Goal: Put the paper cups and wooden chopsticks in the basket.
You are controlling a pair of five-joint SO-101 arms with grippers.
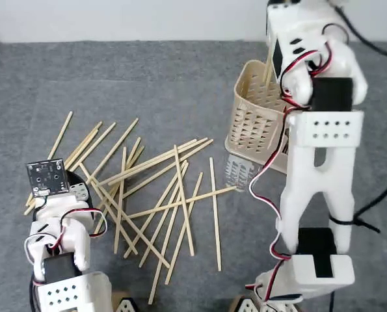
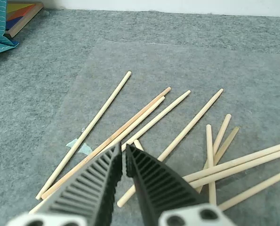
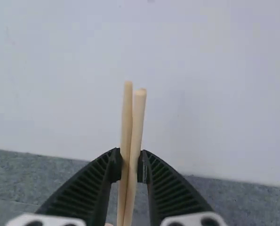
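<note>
Right wrist view: right gripper [image 3: 129,165] clamped on two chopsticks [image 3: 132,117], long axis upright, fingers out of frame in high view; left gripper [image 2: 122,156] closed, empty.

The left claw [image 2: 124,151], jaws closed, hangs over scattered wooden chopsticks [image 2: 191,123] on grey felt [image 2: 177,56].

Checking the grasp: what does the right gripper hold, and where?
Right gripper pinches two wooden chopsticks along their shafts, ends poking past the fingertips.

Robot test bench, grey felt mat [image 1: 147,78], plain white wall [image 3: 201,70]
</note>
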